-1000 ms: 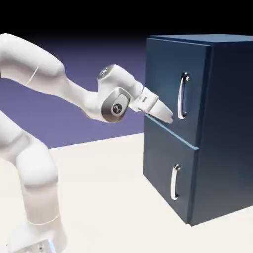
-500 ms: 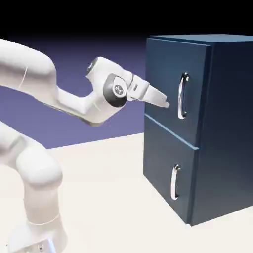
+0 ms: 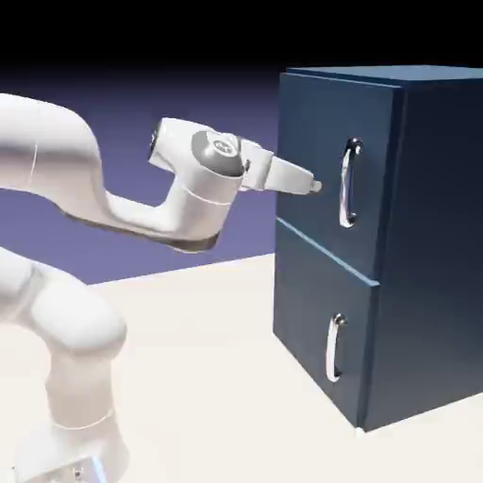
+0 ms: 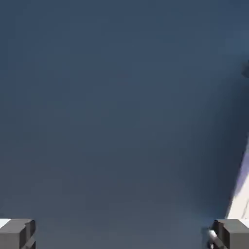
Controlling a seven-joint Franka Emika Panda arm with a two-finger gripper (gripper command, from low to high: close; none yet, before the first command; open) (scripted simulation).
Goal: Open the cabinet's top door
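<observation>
As wrist is rolled and hand raised from lower edge of top door (image 3: 330, 170) a second ago, gripper (image 3: 311, 185) is now levelled at mid-height of panel, close before it. Jaws spread wide, nothing held; hand view filled by navy panel between grey fingertips (image 4: 17, 232). Long silver handle (image 3: 349, 182) seen just to right of gripper, not yet touched. Door judged shut, flush with cabinet (image 3: 439, 245) standing on table (image 3: 208, 377). Approach nearly lined up; handle still to be caught.

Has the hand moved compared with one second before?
Yes. The hand has risen along the top door, from near its lower edge to about mid-height of its handle, now pointing nearly level.
</observation>
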